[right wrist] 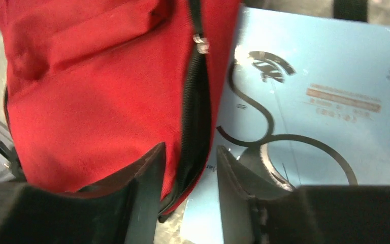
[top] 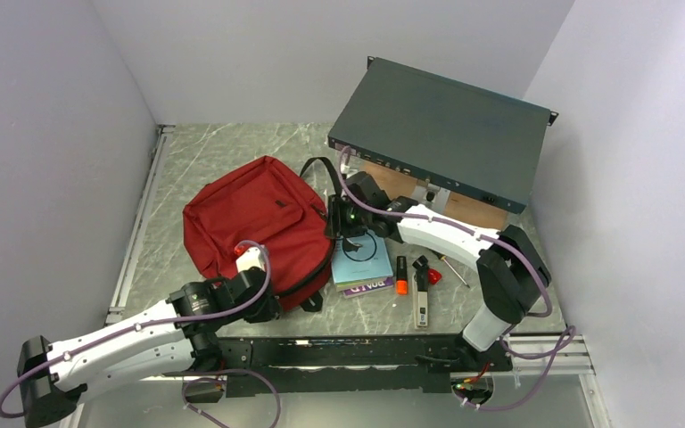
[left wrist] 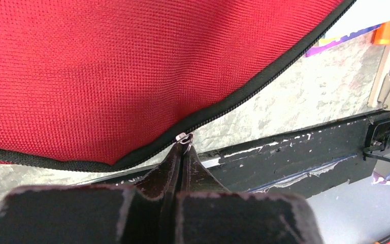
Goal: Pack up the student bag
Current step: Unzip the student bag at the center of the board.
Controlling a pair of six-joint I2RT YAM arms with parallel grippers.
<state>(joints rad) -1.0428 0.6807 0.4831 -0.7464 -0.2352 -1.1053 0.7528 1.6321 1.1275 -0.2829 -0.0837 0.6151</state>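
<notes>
Lying flat, red woven student bag (top: 250, 214), black zip (left wrist: 244, 94) along edge

Student bag (top: 250, 214) — dark red, black-zipped; lying flat, left of centre.

Student bag (left wrist: 106, 76) cut off by top, left edges in my left wrist view. Small print on blue book (right wrist: 335, 101) blurred, can't read it.

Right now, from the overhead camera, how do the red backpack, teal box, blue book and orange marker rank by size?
1. teal box, though it looks propped up, perhaps nearer the camera
2. red backpack
3. blue book, partly covered
4. orange marker
</notes>
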